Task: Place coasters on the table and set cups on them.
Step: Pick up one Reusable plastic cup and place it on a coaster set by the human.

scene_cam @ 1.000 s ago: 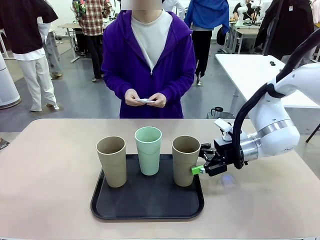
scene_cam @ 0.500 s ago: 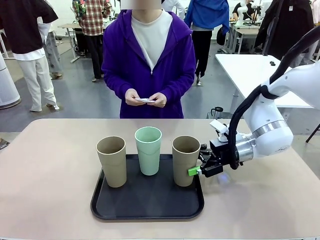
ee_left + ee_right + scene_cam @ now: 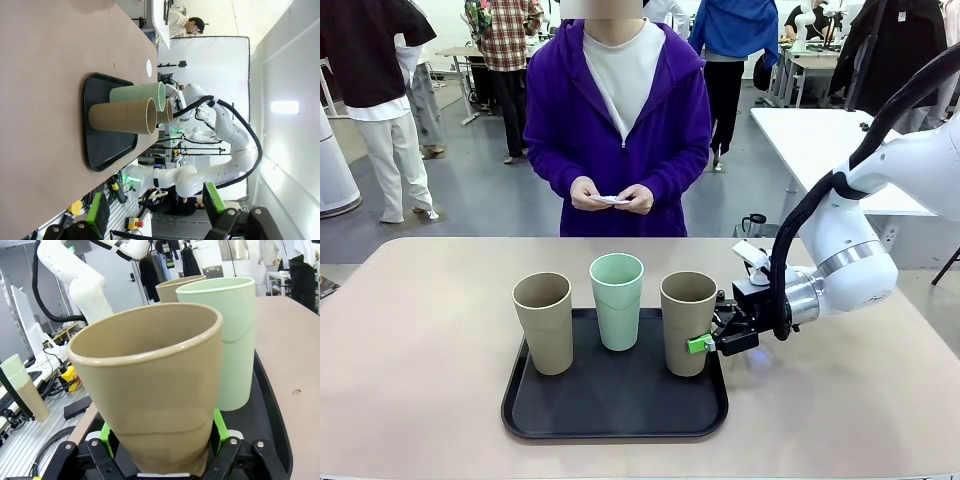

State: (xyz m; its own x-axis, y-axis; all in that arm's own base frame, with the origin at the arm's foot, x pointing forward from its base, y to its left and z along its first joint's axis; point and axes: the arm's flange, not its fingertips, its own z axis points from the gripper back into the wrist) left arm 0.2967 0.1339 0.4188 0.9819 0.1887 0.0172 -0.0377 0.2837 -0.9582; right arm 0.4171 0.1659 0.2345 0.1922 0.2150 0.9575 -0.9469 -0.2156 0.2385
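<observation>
Three cups stand on a black tray [image 3: 610,412]: a tan cup [image 3: 544,322] on the left, a mint green cup [image 3: 617,300] in the middle, and a tan cup [image 3: 687,322] on the right. My right gripper [image 3: 701,336] is shut on the lower part of the right tan cup [image 3: 150,405], a green pad pressed against each side [image 3: 164,434]. The cup stands upright. Across the table [image 3: 420,330], the person holds thin white coasters [image 3: 611,201] in both hands. My left gripper [image 3: 155,207] hangs open and empty, well away from the tray [image 3: 107,150].
The tray sits mid-table with bare beige tabletop to its left and far side, and a white coaster on the tabletop to its right. A white table [image 3: 820,140] stands behind on the right. Other people stand in the background.
My right gripper slid left along the tray's right edge and shut on the right tan cup, nudging it slightly left. The person and the other cups stayed still.
</observation>
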